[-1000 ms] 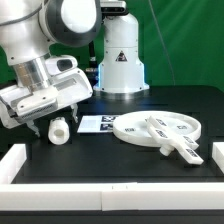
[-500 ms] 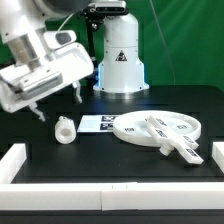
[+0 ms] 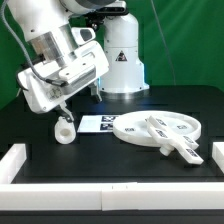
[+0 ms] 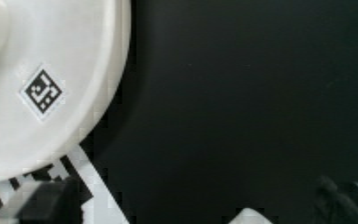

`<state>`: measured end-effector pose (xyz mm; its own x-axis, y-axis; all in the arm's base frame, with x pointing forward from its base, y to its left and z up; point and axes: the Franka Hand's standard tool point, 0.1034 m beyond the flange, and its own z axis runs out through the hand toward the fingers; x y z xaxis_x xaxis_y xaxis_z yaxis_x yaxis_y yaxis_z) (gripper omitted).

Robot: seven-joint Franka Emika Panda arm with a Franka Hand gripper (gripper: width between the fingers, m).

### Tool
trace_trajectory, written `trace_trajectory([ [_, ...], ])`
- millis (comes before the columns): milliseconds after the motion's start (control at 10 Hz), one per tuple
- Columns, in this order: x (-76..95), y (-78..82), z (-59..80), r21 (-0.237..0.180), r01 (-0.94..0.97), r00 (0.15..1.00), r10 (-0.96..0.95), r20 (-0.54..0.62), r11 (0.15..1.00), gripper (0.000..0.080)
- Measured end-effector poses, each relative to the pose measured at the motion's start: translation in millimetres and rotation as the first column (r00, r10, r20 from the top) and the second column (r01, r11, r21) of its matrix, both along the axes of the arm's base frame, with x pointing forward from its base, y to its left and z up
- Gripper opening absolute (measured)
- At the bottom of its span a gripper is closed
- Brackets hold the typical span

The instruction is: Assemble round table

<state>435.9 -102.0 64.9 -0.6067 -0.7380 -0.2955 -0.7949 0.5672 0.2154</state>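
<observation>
Hovering spread wide, fingers (image 3: 62, 104) hang just above the post (image 3: 64, 130).

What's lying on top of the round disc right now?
The cross base lies across the round disc, overhanging its near rim. The disc surface beneath it is hidden.

There's a matte black surface (image 3: 120, 165) with a long white square-section front rail (image 3: 110, 207) along its near edge. A matching left rail (image 3: 12, 160) and right rail (image 3: 219, 152) sit at the exterior view's sides. The marker board (image 3: 97, 124), a thin flat white strip of black tags, lies flat near the middle. A green cloth backdrop (image 3: 185, 40) hangs behind.
</observation>
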Motion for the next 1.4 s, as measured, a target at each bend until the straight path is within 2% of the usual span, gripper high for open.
trace_trajectory([
  [100,-0.7,2.4,2.1,0.009,-0.103,0.995,0.103,0.016,0.995,0.0649],
  [200,9.5,6.2,15.5,0.03,-0.238,0.971,0.237,0.019,0.971,0.0649],
  [300,30.2,10.3,31.4,0.028,-0.348,0.936,0.346,0.056,0.937,0.0649],
  [400,45.2,22.4,39.3,0.0,-0.507,0.857,0.503,0.114,0.862,0.0649],
  [500,56.4,44.1,44.2,-0.009,-0.609,0.783,0.602,0.158,0.793,0.0649],
  [600,56.5,59.6,44.7,0.013,-0.629,0.769,0.619,0.157,0.778,0.0649],
  [700,54.1,64.4,42.9,0.012,-0.647,0.755,0.638,0.152,0.762,0.0649],
  [1100,56.1,63.8,41.6,-0.048,-0.829,0.533,0.812,0.236,0.558,0.0649],
  [1200,66.1,71.7,40.6,-0.075,-0.883,0.437,0.87,0.23,0.463,0.0649],
  [1400,91.2,101.9,37.8,-0.068,-0.936,0.325,0.922,0.209,0.345,0.0649],
])
